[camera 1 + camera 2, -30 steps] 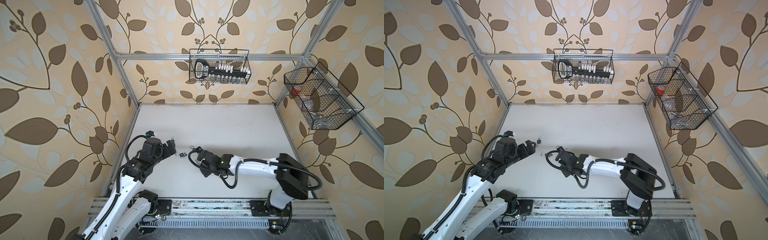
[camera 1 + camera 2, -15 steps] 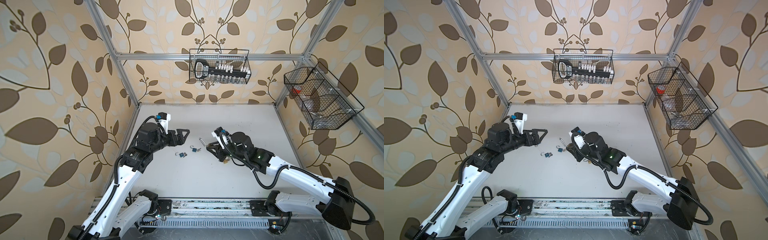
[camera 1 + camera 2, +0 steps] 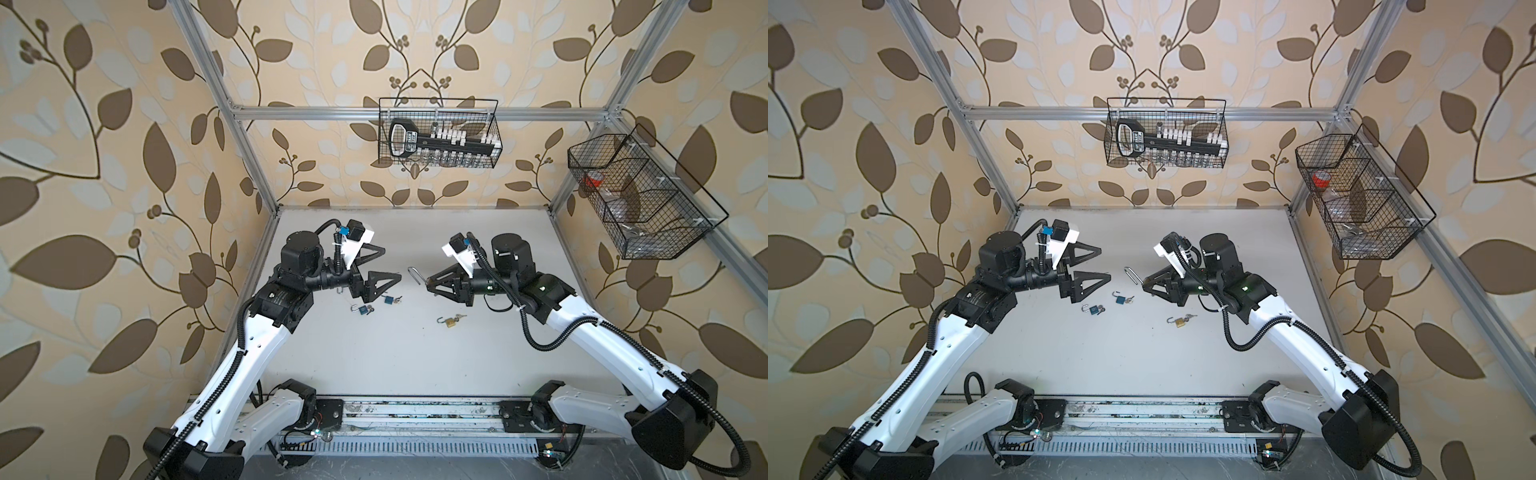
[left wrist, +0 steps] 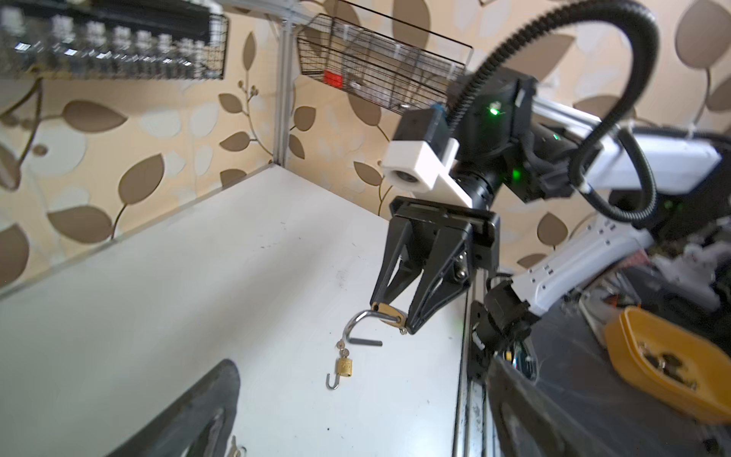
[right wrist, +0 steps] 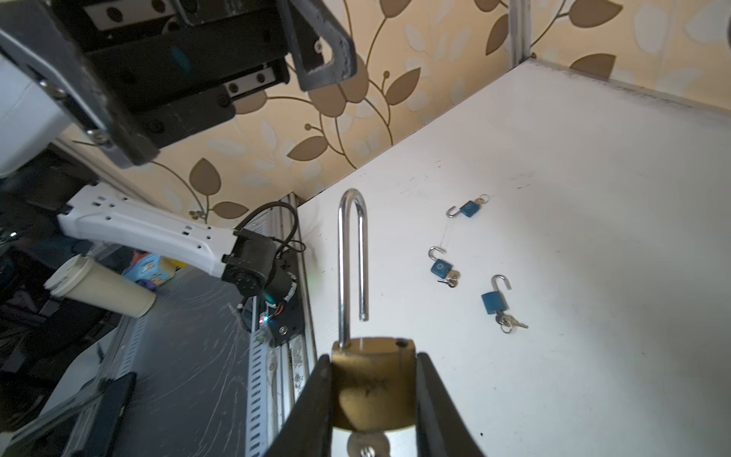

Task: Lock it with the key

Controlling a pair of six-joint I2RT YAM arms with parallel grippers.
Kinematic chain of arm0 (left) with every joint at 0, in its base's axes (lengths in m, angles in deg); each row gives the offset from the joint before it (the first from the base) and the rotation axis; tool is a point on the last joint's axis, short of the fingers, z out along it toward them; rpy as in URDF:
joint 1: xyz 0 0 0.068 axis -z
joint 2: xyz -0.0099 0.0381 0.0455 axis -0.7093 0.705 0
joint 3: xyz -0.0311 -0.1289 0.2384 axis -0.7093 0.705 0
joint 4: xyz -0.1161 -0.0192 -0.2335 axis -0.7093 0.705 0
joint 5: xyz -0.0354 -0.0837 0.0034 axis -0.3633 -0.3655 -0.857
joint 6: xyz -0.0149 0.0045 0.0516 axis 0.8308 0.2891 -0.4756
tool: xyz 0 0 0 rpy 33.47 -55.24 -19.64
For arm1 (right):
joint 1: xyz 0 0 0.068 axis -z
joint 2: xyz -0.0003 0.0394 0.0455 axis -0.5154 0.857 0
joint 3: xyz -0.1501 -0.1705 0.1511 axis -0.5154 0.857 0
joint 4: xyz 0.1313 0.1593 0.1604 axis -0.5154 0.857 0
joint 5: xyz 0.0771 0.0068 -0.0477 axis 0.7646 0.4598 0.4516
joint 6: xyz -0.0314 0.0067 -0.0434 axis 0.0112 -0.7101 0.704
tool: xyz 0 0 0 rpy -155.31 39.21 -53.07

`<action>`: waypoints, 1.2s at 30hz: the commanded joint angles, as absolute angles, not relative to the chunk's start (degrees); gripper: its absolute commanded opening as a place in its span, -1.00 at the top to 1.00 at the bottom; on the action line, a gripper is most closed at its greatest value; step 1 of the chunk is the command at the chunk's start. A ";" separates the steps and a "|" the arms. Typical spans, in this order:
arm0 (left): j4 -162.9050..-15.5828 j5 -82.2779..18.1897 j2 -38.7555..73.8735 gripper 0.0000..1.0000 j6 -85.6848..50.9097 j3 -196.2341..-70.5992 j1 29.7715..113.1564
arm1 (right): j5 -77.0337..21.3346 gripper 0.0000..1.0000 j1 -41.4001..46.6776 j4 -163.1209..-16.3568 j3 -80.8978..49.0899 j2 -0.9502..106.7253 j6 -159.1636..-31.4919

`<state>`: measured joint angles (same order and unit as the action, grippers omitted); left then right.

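Brass padlock, long steel shackle swung open, sits pinched in right pincer, key half cropped; left pincer spread.

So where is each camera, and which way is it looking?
Both top views: high above the arms' bases, looking down at the table; both whole arms show, the left gripper open, the right gripper pinching the big padlock.
Left wrist: on the left arm, looking across at the right gripper; its own fingers show blurred, close up.
Right wrist: on the right arm, looking along its own fingers at the big padlock, with blue padlocks beyond.
Shared: both wrist views show the big padlock and the opposite arm.
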<state>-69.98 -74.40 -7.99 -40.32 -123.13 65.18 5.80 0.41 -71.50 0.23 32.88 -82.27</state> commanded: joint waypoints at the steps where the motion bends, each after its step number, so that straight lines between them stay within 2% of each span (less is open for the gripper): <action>1: -64.79 -81.92 -6.93 -0.89 -56.37 -128.23 69.28 | 15.69 1.00 0.59 -66.52 -3.77 31.26 -76.26; 5: -59.90 -83.18 -3.54 -0.83 -61.72 -132.51 72.49 | 17.15 1.00 0.55 -61.16 -5.94 31.18 -71.22; 12: -47.65 -86.77 2.94 -0.40 -68.97 -140.26 74.39 | 15.96 1.00 0.59 -58.62 -6.64 29.97 -67.22; 16: -46.84 -87.27 3.79 -0.20 -69.06 -140.13 74.53 | 15.80 1.00 0.57 -57.95 -6.72 29.71 -66.13; 21: -45.27 -87.14 4.23 -0.04 -70.15 -140.24 74.65 | 17.21 1.00 0.60 -57.95 -6.89 29.68 -65.79; 23: -44.86 -86.97 4.23 0.13 -70.78 -140.02 74.87 | 18.00 1.00 0.58 -57.97 -7.11 29.84 -65.81; 32: -44.17 -85.95 4.93 0.30 -71.40 -140.27 75.76 | 19.75 1.00 0.54 -59.31 -6.98 29.95 -66.61; 36: -43.64 -85.96 5.53 0.47 -71.82 -140.65 76.06 | 20.03 1.00 0.52 -59.70 -6.79 29.84 -66.84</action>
<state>-45.17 -84.98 5.28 -69.98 -138.43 75.46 17.63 0.45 -58.54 -4.95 30.71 -67.52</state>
